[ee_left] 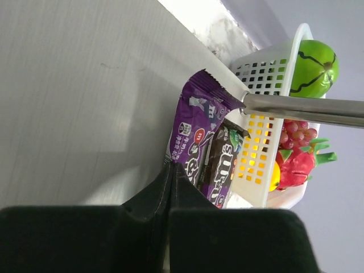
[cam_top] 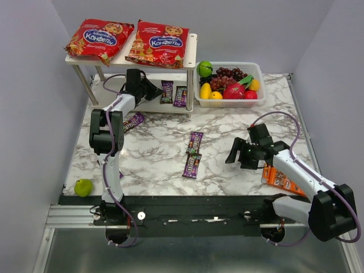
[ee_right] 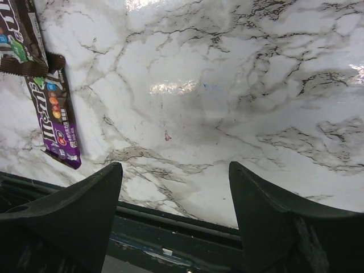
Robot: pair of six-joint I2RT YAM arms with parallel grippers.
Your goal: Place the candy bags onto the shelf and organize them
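Two red candy bags (cam_top: 99, 37) (cam_top: 157, 43) lie side by side on the top board of the white shelf (cam_top: 190, 54). On the lower board lie two small purple packets (cam_top: 166, 91) (cam_top: 181, 95). My left gripper (cam_top: 154, 92) reaches in under the top board and is shut. Its tips (ee_left: 172, 166) meet at the near end of the purple packet (ee_left: 196, 131); whether they pinch it I cannot tell. More packets lie on the table (cam_top: 134, 121) (cam_top: 195, 142) (cam_top: 191, 165). My right gripper (cam_top: 240, 156) (ee_right: 174, 165) hangs open and empty over bare marble.
A white basket (cam_top: 257, 69) of fruit stands right of the shelf, close to its metal leg (ee_left: 307, 105). An orange packet (cam_top: 281, 179) lies under the right arm. A green pear (cam_top: 83, 187) sits at the front left corner. The table's dark front rail (ee_right: 170, 227) runs nearer the front than the right fingers.
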